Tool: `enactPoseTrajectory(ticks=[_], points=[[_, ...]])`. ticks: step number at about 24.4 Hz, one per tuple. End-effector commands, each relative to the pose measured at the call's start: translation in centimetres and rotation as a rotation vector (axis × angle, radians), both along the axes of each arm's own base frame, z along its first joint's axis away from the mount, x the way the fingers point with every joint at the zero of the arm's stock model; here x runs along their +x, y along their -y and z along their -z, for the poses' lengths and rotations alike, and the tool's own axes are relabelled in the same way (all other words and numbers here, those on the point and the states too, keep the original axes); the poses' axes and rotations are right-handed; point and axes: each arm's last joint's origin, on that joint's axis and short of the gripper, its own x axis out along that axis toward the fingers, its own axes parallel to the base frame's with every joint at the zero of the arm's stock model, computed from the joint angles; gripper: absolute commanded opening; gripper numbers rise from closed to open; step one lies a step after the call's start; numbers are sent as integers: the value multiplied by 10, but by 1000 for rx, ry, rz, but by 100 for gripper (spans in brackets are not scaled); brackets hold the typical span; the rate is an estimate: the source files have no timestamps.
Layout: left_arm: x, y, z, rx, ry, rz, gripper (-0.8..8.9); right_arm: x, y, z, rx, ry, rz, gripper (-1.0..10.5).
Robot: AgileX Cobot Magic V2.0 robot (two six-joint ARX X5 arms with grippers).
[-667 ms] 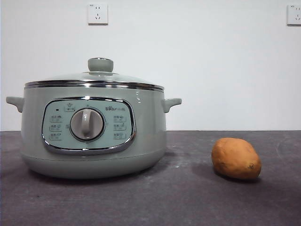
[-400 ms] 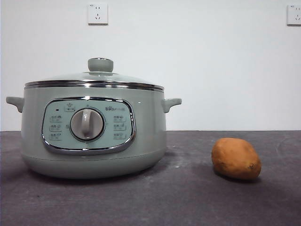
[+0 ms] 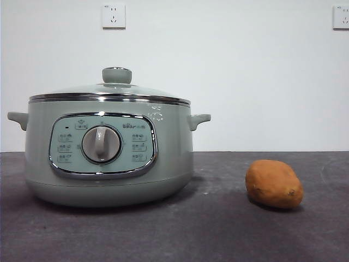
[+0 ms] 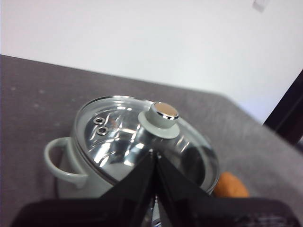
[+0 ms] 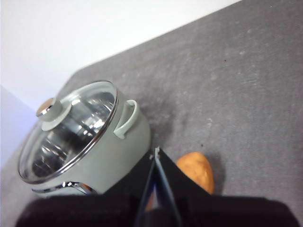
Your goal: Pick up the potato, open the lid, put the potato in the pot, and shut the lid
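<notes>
The sage-green pot [image 3: 109, 158] stands on the left of the dark table, its glass lid [image 3: 109, 90] seated on it with the green knob [image 3: 116, 75] on top. The orange-brown potato [image 3: 274, 184] lies on the table to the pot's right. Neither arm shows in the front view. My left gripper [image 4: 154, 156] is held shut, well back from the pot and its knob [image 4: 160, 118], holding nothing. My right gripper [image 5: 156, 153] is shut and empty, raised and held back from both the pot [image 5: 85, 146] and the potato [image 5: 196, 172].
Two wall sockets [image 3: 113, 16] sit high on the white wall behind. A dark upright edge [image 4: 286, 118] shows at one side of the left wrist view. The table [image 3: 218, 229] is a dark grey mat.
</notes>
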Motion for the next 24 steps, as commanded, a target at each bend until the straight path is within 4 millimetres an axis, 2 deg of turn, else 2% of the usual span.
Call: enactPoseTrajectory(ticks=[1,8,13,14,15,16,17,18,19,24], points=[[4,0,-15,145,10,24,-6,5,-1,-17,-98,2,-38,-7],[24,1,-45,262,-128,71,-5,22,-3,-44,-246,-129,-114,-1],[43,1,-53,315,-248,111,1,36,-4,-46,-312,-241,-167,3],[48,1,-53,315,-270,115,26,40,-5,-45,-313,-257,-169,28],[53,1,-53,314,-282,118,118,42,-5,-43,-313,-268,-171,113],[57,2,-52,314,-292,119,273,45,-5,-42,-313,-281,-172,268],[60,2,-52,310,-298,119,377,48,-6,-40,-313,-292,-173,408],[62,2,-51,301,-303,115,398,50,-6,-39,-312,-302,-175,498],[64,2,-52,286,-304,108,398,52,-7,-38,-312,-312,-178,518],[68,3,-58,228,-250,123,398,65,-30,-30,-295,-355,-224,501]])
